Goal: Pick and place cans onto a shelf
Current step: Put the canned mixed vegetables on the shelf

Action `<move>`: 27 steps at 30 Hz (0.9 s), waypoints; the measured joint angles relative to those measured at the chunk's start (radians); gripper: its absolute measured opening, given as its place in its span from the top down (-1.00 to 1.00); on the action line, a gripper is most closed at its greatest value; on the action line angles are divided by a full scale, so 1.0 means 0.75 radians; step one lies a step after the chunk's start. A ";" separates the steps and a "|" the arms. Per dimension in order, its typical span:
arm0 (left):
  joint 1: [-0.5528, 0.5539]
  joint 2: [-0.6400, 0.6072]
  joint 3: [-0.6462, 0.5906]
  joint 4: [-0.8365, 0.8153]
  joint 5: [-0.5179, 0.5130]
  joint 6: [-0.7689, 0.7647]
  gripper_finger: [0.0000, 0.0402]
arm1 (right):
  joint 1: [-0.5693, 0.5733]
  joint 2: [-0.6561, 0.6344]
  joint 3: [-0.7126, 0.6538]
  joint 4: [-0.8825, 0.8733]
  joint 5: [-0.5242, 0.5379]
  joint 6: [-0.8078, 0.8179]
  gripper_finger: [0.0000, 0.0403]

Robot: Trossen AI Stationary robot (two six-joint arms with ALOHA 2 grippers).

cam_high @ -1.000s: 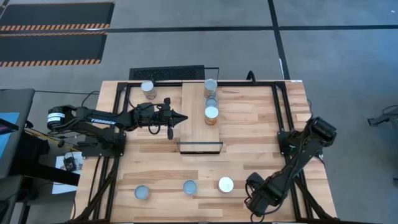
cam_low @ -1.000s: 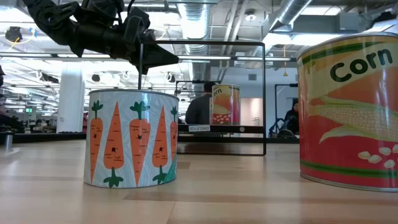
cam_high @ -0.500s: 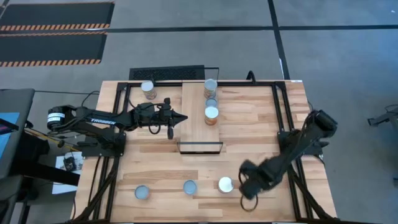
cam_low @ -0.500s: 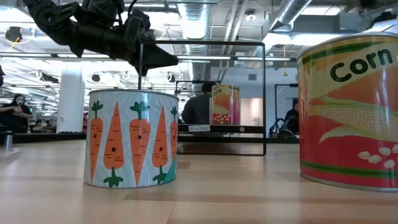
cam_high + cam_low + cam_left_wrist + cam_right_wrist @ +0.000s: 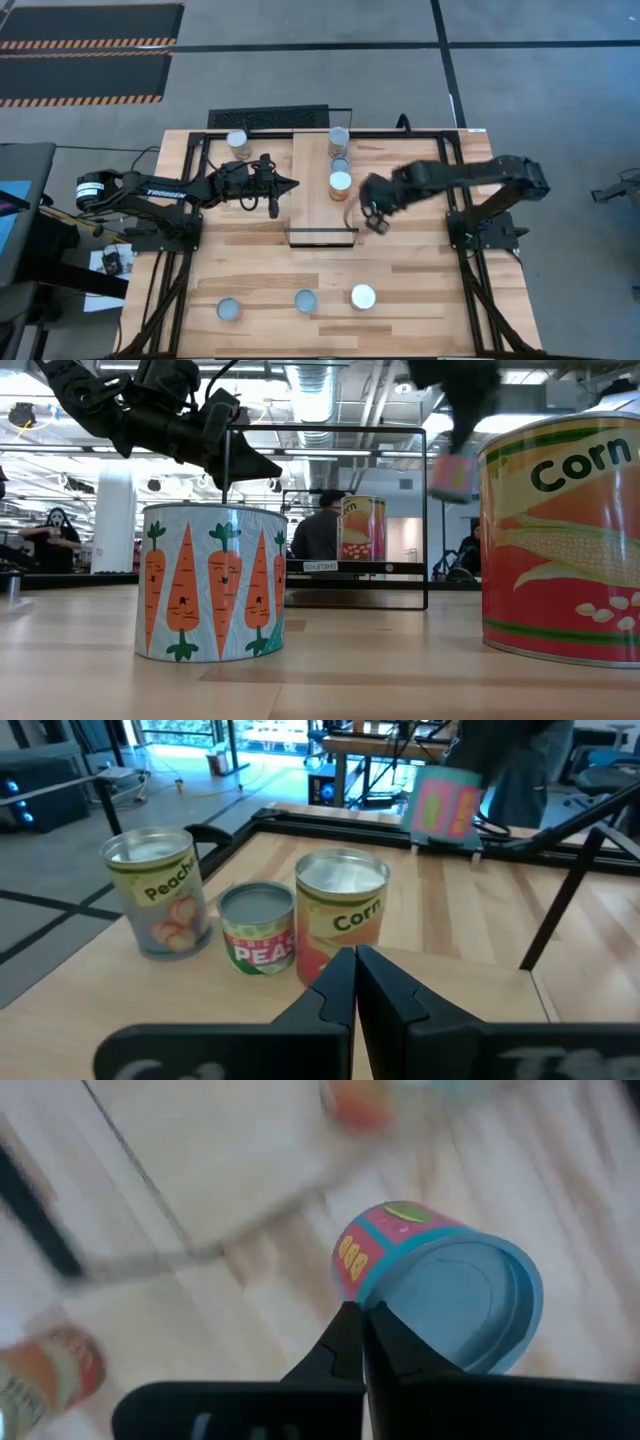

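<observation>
We see the right tool [image 5: 372, 210] in the air beside the shelf [image 5: 318, 215], closed on a pink and blue can [image 5: 440, 1280] at its fingertips. The left tool [image 5: 285, 185] hovers closed by the shelf's other side, holding nothing.

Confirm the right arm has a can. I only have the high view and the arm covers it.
Observer: Yes. The right wrist view shows the right gripper holding a pink can with a blue end.
Operator: Is it off the table?
Observer: Yes. In the low view it hangs in the air, well above the tabletop.
Operator: Which cans are on the shelf?
Observer: The left wrist view shows the labels of the three on the shelf: Peaches can, Peas can, Corn can.
</observation>
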 joint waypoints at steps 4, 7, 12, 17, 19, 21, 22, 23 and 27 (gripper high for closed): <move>0.000 0.000 0.000 -0.005 0.002 0.011 1.00 | -0.100 0.078 -0.001 0.179 -0.073 -0.307 0.97; 0.000 0.000 0.000 -0.009 0.001 0.011 1.00 | -0.129 0.158 -0.001 0.261 -0.128 -0.469 0.97; 0.000 0.000 0.000 -0.015 0.001 0.013 1.00 | -0.122 0.287 0.049 0.324 -0.187 -0.636 0.97; 0.000 0.000 0.000 -0.016 0.001 0.014 1.00 | -0.087 0.404 0.136 0.316 -0.194 -0.741 0.97; 0.000 0.000 0.000 -0.019 0.001 0.013 1.00 | -0.075 0.442 0.168 0.317 -0.193 -0.765 0.97; 0.000 0.000 0.000 -0.018 0.001 0.013 1.00 | -0.067 0.475 0.191 0.293 -0.197 -0.776 0.97; 0.000 0.000 0.000 -0.020 0.001 0.013 1.00 | -0.066 0.488 0.200 0.283 -0.196 -0.788 0.96; 0.000 0.000 0.000 -0.022 0.001 0.013 1.00 | -0.066 0.499 0.209 0.279 -0.196 -0.796 0.96; 0.000 0.000 0.000 -0.023 0.001 0.013 1.00 | -0.065 0.504 0.215 0.248 -0.197 -0.801 0.96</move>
